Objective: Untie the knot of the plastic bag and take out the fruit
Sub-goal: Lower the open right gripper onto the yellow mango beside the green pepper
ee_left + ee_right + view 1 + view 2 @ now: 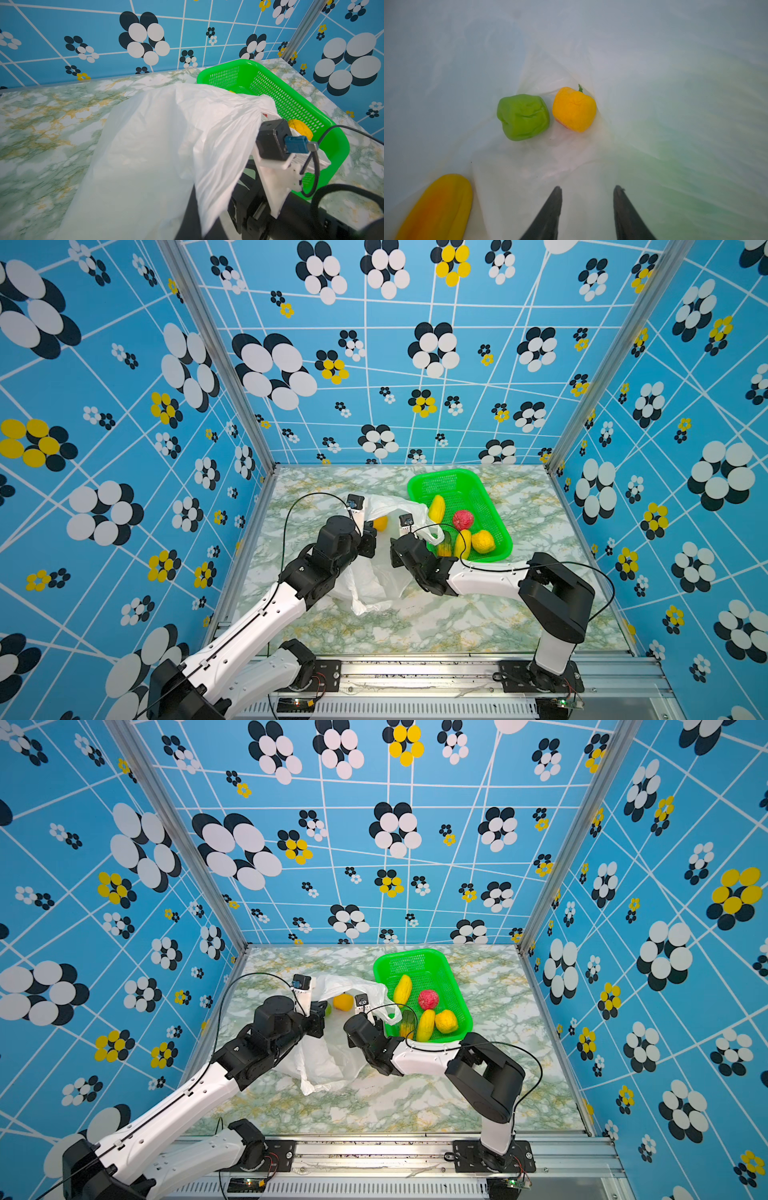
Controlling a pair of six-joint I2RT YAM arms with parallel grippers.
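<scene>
Right wrist view — right gripper (587, 188) part-open, empty, inside the plastic bag (654, 62), facing green fruit (523, 117) and orange fruit (574, 109) on its floor. Both look light, squashy, slightly dented — pinch gently across the middle; film underneath may snag. Bag rim held up by left gripper (369, 537), apparently closed on it.

A translucent white crinkly plastic bag (162, 135) stands tented over the green-veined marble-look tabletop (45, 128). Behind it, a bright green perforated plastic basket (291, 99) holds a bumpy yellow-orange round fruit (301, 129). The right arm's black wrist camera (272, 140) sits just beside the bag's edge. A dark shape under the bag is possibly a finger.
</scene>
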